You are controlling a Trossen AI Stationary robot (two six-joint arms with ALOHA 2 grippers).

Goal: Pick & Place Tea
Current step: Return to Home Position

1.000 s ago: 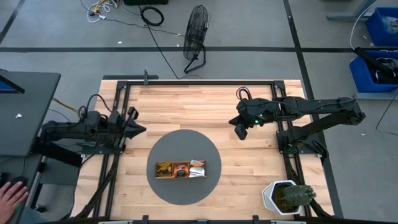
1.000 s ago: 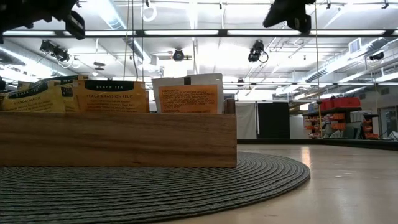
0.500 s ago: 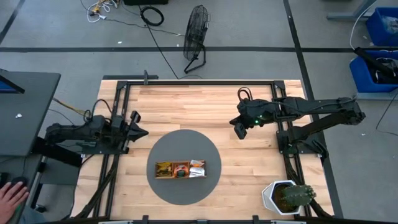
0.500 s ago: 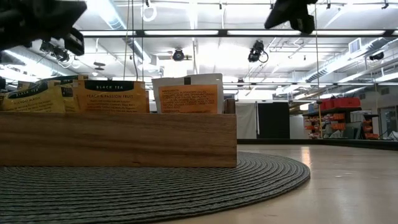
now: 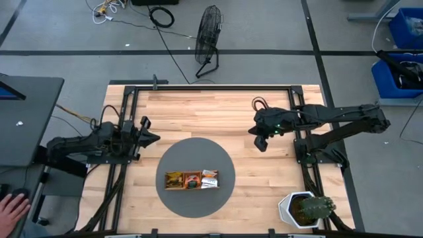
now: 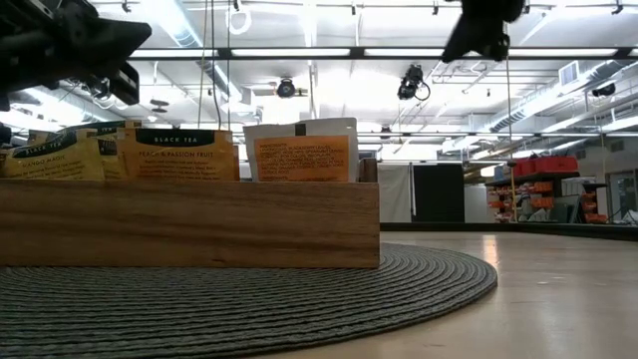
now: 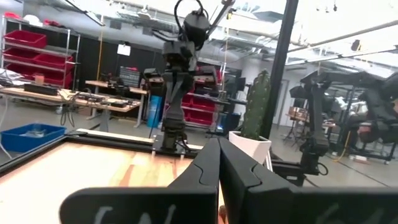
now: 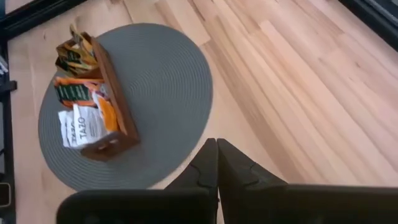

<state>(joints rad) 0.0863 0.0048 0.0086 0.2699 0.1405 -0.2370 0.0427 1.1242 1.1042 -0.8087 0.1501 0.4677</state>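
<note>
Well, both arms hang over open wood: the left gripper (image 5: 151, 139) by the table's (image 5: 198, 116) left edge, the right gripper (image 5: 262, 143) opposite, jaws of each pressed together. The tea (image 6: 177, 155) stands in the wooden tray (image 6: 189, 224) on the grey mat (image 5: 198, 155); a potted cactus (image 5: 307, 208) occupies one corner.

The left arm (image 5: 79, 144) is showing a matte black body built of chunky, boxy links, with a thin black cable (image 5: 100, 108) looping above its wrist. The right arm (image 5: 330, 118) is wearing the same dark finish. A slim cable is arching up behind its wrist, and a small green light (image 5: 276, 128) is glowing there. The left gripper (image 7: 219, 158) is presenting two smooth, dark, wedge-shaped fingers (image 7: 202, 168) that taper to a point. The right gripper (image 8: 216, 155) is looking just the same, its black fingers showing faceted edges.
</note>
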